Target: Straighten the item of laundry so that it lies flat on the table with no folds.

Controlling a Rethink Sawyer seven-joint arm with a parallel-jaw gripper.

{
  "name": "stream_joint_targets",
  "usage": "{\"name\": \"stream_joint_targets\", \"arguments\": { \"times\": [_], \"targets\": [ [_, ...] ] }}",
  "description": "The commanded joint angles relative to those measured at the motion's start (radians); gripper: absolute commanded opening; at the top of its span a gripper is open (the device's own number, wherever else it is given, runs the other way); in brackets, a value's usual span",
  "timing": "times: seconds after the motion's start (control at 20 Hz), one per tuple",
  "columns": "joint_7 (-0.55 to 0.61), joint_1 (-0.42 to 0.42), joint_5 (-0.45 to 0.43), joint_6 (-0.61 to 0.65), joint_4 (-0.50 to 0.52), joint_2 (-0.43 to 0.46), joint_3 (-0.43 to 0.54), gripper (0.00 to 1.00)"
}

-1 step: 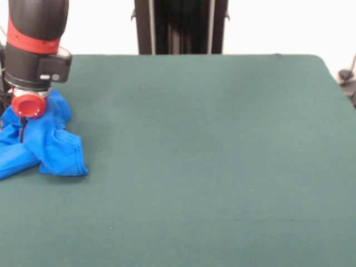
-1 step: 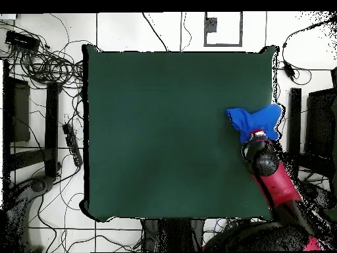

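The bunched T-shirt [image 1: 47,144] lies at the table's [image 1: 211,167] side edge; the gripper [image 1: 23,123] sits in it, grip impossible to tell; the remaining felt lies open.

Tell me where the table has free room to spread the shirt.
The table is bare from the crumpled shirt across to the opposite edge, in the overhead view too. It is crowded only at the shirt's edge, where the arm's gripper comes down on the cloth.
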Motion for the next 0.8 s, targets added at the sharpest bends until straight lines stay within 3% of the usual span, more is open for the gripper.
{"name": "stream_joint_targets", "arguments": {
  "times": [0.05, 0.25, 0.6, 0.8],
  "targets": [
    [0.351, 0.122, 0.105, 0.137, 0.240, 0.128, 0.233, 1.00],
    [0.340, 0.150, 0.161, 0.163, 0.253, 0.108, 0.220, 1.00],
    [0.262, 0.363, 0.272, 0.385, 0.191, 0.076, -0.020, 1.00],
    [0.244, 0.381, 0.260, 0.452, 0.177, 0.068, -0.065, 1.00]
  ]
}}
